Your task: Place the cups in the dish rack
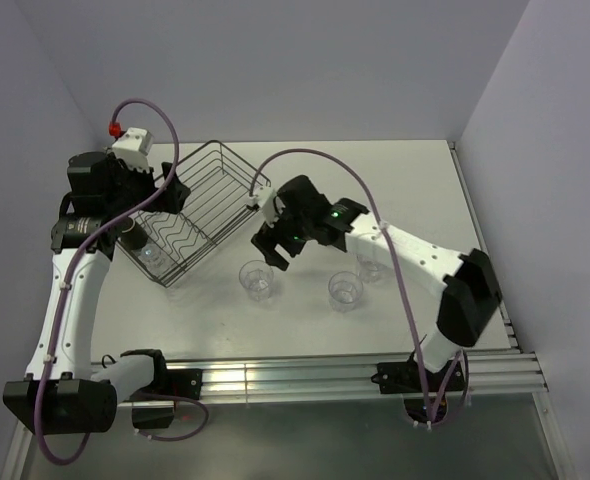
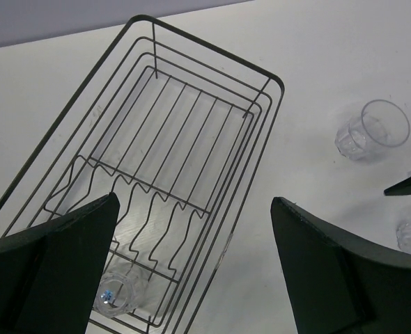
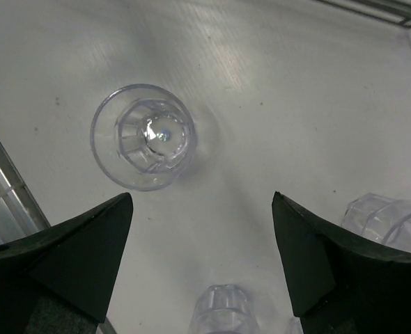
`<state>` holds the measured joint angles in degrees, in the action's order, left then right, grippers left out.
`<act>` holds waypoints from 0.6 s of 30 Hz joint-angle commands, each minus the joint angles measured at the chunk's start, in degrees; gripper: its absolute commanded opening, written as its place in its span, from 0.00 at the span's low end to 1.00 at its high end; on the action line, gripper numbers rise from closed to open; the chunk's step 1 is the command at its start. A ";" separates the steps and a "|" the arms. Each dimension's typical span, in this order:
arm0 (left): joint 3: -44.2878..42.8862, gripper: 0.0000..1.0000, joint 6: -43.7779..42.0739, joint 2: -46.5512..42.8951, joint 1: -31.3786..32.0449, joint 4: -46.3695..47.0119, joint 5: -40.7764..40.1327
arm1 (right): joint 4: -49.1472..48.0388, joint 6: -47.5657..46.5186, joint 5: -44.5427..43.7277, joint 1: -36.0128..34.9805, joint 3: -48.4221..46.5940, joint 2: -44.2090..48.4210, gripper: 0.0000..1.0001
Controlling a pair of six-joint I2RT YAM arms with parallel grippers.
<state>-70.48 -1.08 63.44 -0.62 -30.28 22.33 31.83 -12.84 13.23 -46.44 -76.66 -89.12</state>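
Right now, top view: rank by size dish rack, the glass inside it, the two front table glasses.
1. Dish rack.
2. Left table glass and right table glass: alike, tied.
Glass in rack: partly hidden, can't rank.

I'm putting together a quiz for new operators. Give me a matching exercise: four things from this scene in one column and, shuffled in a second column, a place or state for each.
1. dish rack
2. left fingers
3. right fingers
4. tumbler by the right fingers

a. open, over the table
b. upright on the table, outside the rack
c. black wire, holding a lone tumbler
d. open, over the rack

Pairs: 1-c; 2-d; 3-a; 4-b
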 commanded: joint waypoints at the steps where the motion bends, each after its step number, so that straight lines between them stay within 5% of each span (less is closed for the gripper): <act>1: -1.59 0.99 5.21 -1.92 0.10 2.42 -3.77 | 6.47 3.78 -4.09 -0.76 -9.00 -6.91 0.88; 18: -1.42 0.99 6.09 -1.65 0.10 1.01 -3.34 | 9.56 4.93 -5.85 -4.28 -13.78 -18.63 0.66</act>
<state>-70.48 4.12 61.73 -0.60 -30.26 17.96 41.28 -8.56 7.05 -50.11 -88.99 -107.24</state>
